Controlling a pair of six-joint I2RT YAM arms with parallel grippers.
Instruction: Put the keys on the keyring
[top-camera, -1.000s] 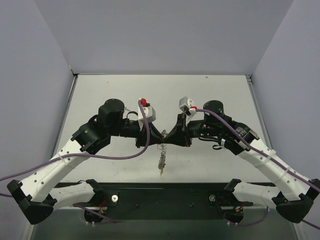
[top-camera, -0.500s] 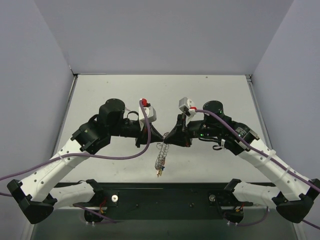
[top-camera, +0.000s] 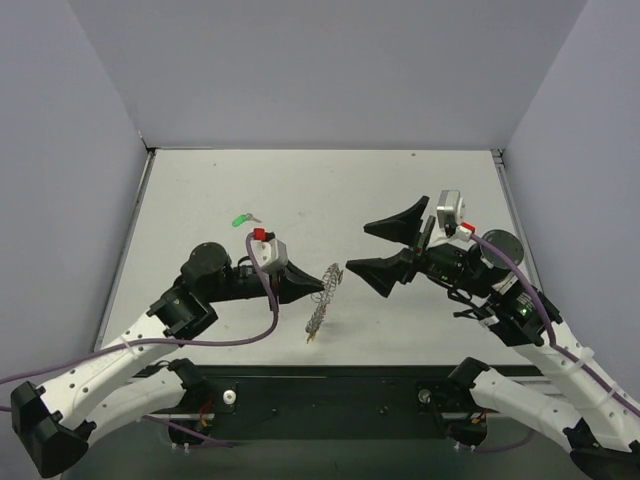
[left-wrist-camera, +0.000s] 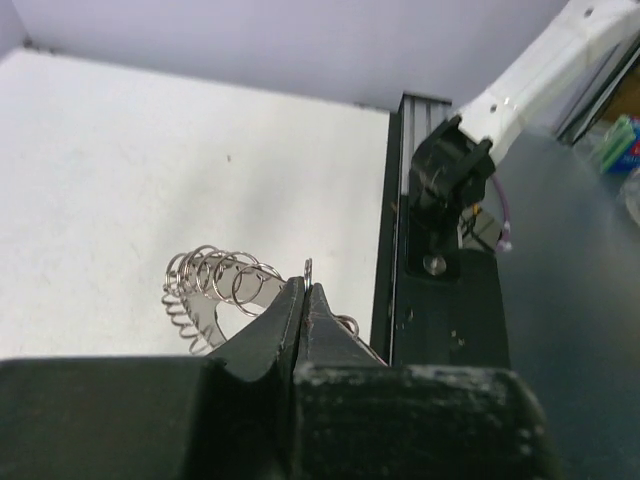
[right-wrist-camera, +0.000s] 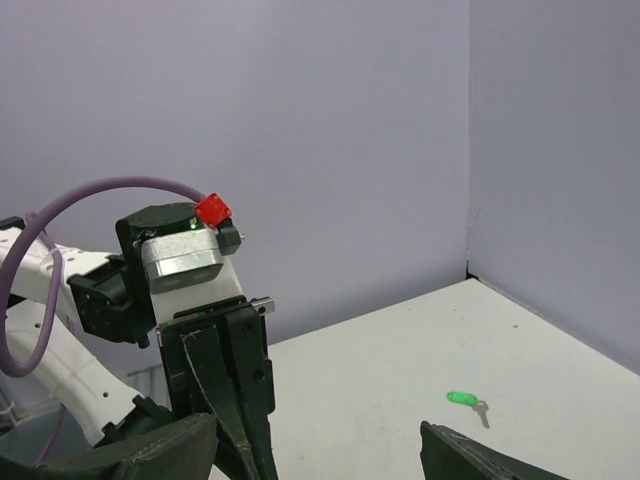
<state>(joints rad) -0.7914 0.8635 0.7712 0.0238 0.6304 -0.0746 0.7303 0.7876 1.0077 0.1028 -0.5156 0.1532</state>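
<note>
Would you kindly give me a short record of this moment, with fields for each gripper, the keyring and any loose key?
left gripper: shut on the keyring
right gripper: open, empty, apart from the keyring, on its right side
keyring: pinched at its rim by the left gripper, between the two arms
green key: lying loose on the table, beyond the left gripper, not on the keyring
other keys: small ones hang from the bottom end of the keyring

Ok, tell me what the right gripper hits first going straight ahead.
Probably the keyring, at the end pinched by the left gripper. The open right gripper points left at it, its near finger closest in line. The right gripper is higher, so it might pass over.
</note>
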